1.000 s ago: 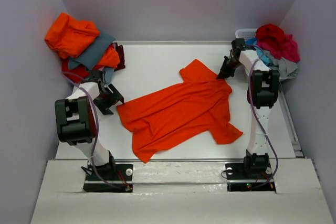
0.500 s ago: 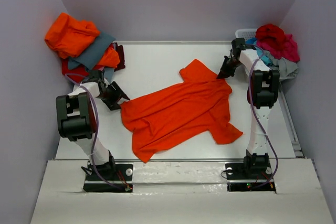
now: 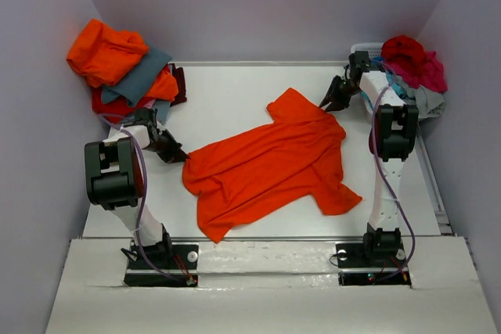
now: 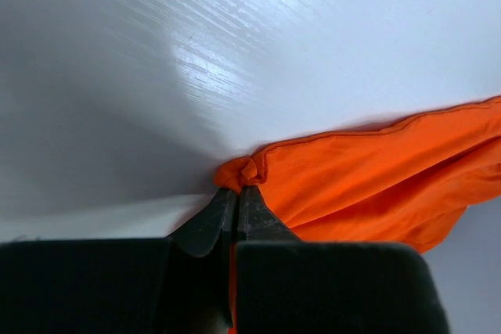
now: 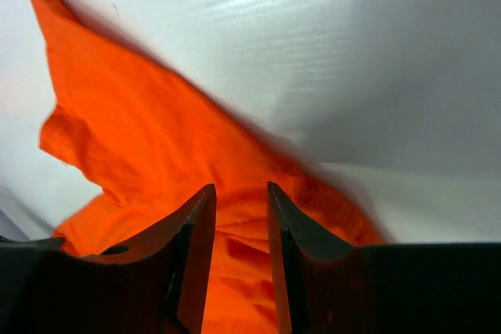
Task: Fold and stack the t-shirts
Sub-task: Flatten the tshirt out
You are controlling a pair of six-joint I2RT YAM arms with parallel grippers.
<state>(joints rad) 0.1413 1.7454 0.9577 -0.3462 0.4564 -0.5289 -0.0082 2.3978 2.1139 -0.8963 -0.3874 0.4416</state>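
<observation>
A bright orange t-shirt [image 3: 270, 166] lies spread across the middle of the white table, one sleeve pointing to the back. My left gripper [image 3: 178, 156] is at its left corner, shut on a pinch of orange cloth [image 4: 246, 170] that bunches at the fingertips. Near the shirt's back right edge my right gripper [image 3: 329, 104] stands open just above the orange t-shirt [image 5: 156, 138], with cloth showing between its parted fingers [image 5: 200, 217] but not pinched.
A heap of orange, grey and dark red t-shirts [image 3: 125, 68] sits at the back left corner. A white basket [image 3: 365, 50] at the back right holds red, crimson and grey shirts [image 3: 415, 64]. Bare table [image 3: 227, 91] lies behind the shirt.
My left gripper moved right to the shirt's left corner and shut on it. My right gripper opened, let go of the back edge and drew slightly back.
</observation>
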